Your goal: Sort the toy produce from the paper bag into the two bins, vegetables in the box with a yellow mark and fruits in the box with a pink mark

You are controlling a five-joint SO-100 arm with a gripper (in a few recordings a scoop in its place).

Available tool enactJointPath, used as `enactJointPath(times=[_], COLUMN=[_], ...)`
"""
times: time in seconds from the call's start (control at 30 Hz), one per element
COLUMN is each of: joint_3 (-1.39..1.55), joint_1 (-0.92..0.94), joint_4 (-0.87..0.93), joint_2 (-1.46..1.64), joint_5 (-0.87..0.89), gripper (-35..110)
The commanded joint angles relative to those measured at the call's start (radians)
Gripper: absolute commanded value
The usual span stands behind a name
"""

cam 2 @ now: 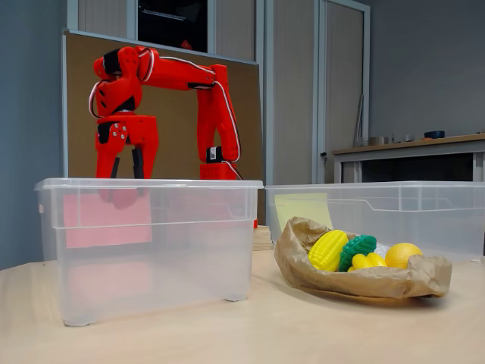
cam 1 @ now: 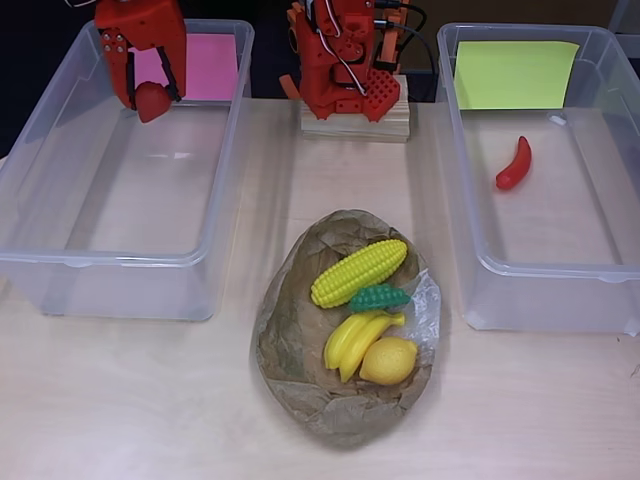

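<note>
- Toy produce: we see 4 pcs on the crumpled paper bag (cam 1: pixel 300 370), mid table (cam 1: pixel 120 400), btwn the two bins.
- Corn (cam 1: pixel 359 273) lies at the bag's far side in overhead view; green veg (cam 1: pixel 379 297) just beside it, touching.
- Bananas (cam 1: pixel 358 340) and lemon (cam 1: pixel 389 361) sit nearer the cam, touching each other.
- Red chili pepper (cam 1: pixel 514 165) lies alone in the right bin (cam 1: pixel 480 260), which has a yellow mark (cam 1: pixel 515 75) at its far end.
- Left bin (cam 1: pixel 100 270) has a pink mark (cam 1: pixel 205 67) at its far end; we see no loose item on its floor.
- Jaws (cam 1: pixel 150 95) opening on a red rounded fruit (cam 1: pixel 152 102), hanging over the far end of the left bin, next to the pink mark.
- In fixed view the gripper (cam 2: pixel 125 171) points down at the left bin's rim; fruit shows only as a blur thru the plastic wall.
- Arm base on a wood block (cam 1: pixel 355 122) btwn the bins, far side of table.
</note>
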Motion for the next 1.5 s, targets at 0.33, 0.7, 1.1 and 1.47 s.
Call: enactJointPath(times=[0.33,0.7,1.1,1.47], joint_3=[0.028,-0.071,-0.002,0.225], joint_1=[-0.015,-0.342,-1.104,-1.316], joint_4=[0.005,0.020,-0.115,-0.430], joint_2=[0.075,0.483,0.541,0.322], joint_5=[-0.049,-0.192,-0.109,0.077], gripper=[44,49,62,48])
